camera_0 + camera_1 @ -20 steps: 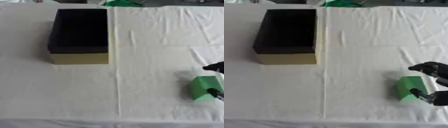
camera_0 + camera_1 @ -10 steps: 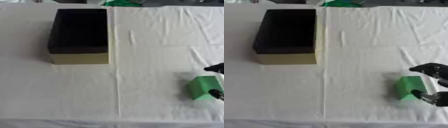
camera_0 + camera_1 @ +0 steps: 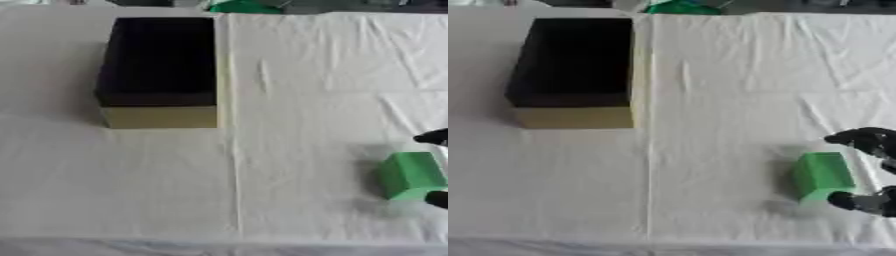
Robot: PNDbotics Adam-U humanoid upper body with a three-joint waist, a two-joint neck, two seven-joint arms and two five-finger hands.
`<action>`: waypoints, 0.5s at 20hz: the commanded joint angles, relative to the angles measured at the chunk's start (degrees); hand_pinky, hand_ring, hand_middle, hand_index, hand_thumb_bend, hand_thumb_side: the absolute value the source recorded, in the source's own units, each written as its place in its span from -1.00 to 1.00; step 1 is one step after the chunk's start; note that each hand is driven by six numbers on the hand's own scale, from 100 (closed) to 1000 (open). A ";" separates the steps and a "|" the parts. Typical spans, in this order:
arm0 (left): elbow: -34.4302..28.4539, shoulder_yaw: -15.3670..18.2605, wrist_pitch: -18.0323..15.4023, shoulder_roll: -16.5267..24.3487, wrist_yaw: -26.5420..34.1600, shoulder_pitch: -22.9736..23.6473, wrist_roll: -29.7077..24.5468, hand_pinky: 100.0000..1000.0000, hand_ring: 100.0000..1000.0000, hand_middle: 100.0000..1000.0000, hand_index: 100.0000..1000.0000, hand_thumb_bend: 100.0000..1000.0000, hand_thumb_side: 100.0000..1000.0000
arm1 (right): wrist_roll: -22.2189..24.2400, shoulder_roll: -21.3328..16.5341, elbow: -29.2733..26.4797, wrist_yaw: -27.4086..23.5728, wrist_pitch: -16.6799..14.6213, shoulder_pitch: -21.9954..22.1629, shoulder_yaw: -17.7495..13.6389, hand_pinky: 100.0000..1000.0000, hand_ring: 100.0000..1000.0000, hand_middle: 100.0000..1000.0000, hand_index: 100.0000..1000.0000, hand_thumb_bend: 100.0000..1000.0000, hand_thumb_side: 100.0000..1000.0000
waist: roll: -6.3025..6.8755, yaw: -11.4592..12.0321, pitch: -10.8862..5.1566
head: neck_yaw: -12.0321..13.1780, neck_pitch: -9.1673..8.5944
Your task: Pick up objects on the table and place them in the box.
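Observation:
An open box (image 3: pixel 575 117) with a black inside and tan walls stands at the table's far left, and I see nothing in it. A green block (image 3: pixel 822 174) lies on the white cloth at the near right. My right hand (image 3: pixel 866 140) comes in from the right edge and is open around the block. Its curved fingers hang just beyond the block's far side. The thumb tip (image 3: pixel 843 200) sits at the block's near right corner. The rest of the hand is cut off by the view's edge. My left hand shows in neither view.
The table is covered by a creased white cloth (image 3: pixel 710 100). A green object (image 3: pixel 677 7) lies at the far edge, behind the box. The table's near edge (image 3: pixel 667 245) runs along the bottom.
My right hand's fingers have drifted slightly right and down near the block. The block and the box stay where they were.

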 commanded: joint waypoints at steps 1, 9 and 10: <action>-1.05 0.62 -0.05 0.77 -0.34 -0.32 -0.29 0.08 0.04 0.13 0.40 -0.53 0.88 | -0.79 -0.83 -0.22 2.41 -0.10 0.30 0.68 0.94 0.74 0.74 1.00 0.08 1.00 | 0.12 0.09 -0.45 | -0.12 0.39; -1.05 0.59 0.09 0.20 0.14 -0.27 -0.57 0.08 0.03 0.13 0.40 -0.52 0.88 | -2.30 -1.30 -0.22 4.95 -0.08 -0.83 2.54 0.93 0.73 0.72 1.00 0.03 1.00 | 0.22 0.40 0.03 | -0.43 0.05; -1.05 0.62 0.08 0.18 0.24 -0.29 -0.56 0.08 0.03 0.12 0.40 -0.52 0.89 | -2.62 -1.44 -0.22 5.02 0.10 -1.11 2.57 0.93 0.73 0.72 1.00 0.03 1.00 | 0.24 0.45 0.11 | -0.44 -0.01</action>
